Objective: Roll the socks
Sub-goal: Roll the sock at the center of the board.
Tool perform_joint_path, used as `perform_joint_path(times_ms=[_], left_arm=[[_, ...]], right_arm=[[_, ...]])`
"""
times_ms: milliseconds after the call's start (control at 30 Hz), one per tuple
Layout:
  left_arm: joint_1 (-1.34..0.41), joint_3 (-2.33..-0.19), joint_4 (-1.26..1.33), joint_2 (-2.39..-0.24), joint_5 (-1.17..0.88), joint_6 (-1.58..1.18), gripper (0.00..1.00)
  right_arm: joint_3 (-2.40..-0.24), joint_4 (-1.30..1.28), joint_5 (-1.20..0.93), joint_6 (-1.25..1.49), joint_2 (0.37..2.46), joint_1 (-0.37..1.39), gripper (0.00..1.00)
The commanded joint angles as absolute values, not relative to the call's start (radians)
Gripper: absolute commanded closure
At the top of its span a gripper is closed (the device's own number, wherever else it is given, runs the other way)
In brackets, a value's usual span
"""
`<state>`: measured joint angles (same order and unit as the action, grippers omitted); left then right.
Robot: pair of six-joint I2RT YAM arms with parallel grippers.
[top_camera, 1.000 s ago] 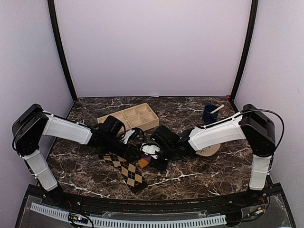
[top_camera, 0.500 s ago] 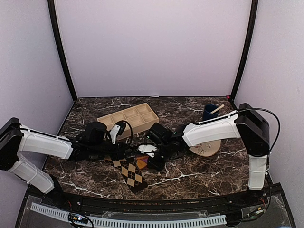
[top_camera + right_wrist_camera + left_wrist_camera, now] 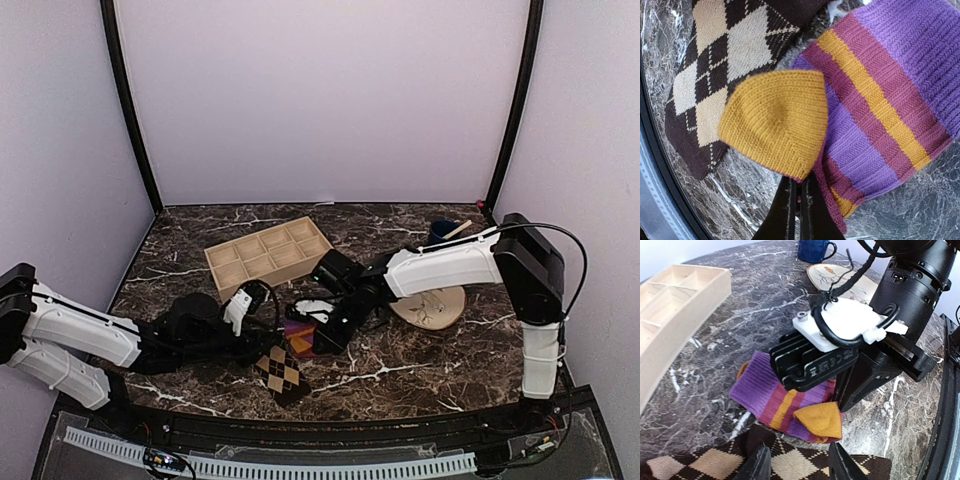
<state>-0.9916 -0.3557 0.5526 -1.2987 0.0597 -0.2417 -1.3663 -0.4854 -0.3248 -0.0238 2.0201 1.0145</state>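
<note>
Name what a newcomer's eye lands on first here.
The purple striped sock with its mustard patch lies in the middle of the table, its edge pinched by the right gripper. Nearer the front edge lies a brown argyle sock, with the left gripper open above it.

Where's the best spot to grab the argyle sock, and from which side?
Take the argyle sock by its dark tip nearest the arms' bases, probably from straight above, fingers across its narrow width. It lies flat and that end is free; farther up the orange toe of the purple sock crowds it and the left gripper hangs open over it.
</note>
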Motion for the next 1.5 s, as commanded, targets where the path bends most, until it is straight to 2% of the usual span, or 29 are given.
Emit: perform_joint_path(times_ms=[0,367,667,1033,1467], left_arm=[[-1.028,-0.314,0.646,-1.259,0.119,-0.185,0.59],[-1.142,-0.346,0.743,-1.377,0.047,0.026,0.58],[-1.169,-0.415,0.741,-1.485,0.122,0.163,0.56],[-1.170,-0.504,0.658,-1.580,0.121,0.260,0.56],[-1.170,-0.548,0.523,-1.619,0.154,0.250,0.58]], right_arm=[[-1.416,-0.526,-0.375,-0.017,2.055,1.000,1.00],[-1.458,-0.564,-0.428,-0.023,2.080,0.997,1.00],[-1.453,-0.571,-0.441,-0.029,2.078,0.997,1.00],[-1.457,-0.580,-0.451,-0.043,2.075,0.997,1.00],[-1.453,-0.592,-0.466,-0.067,2.072,0.986,1.00]])
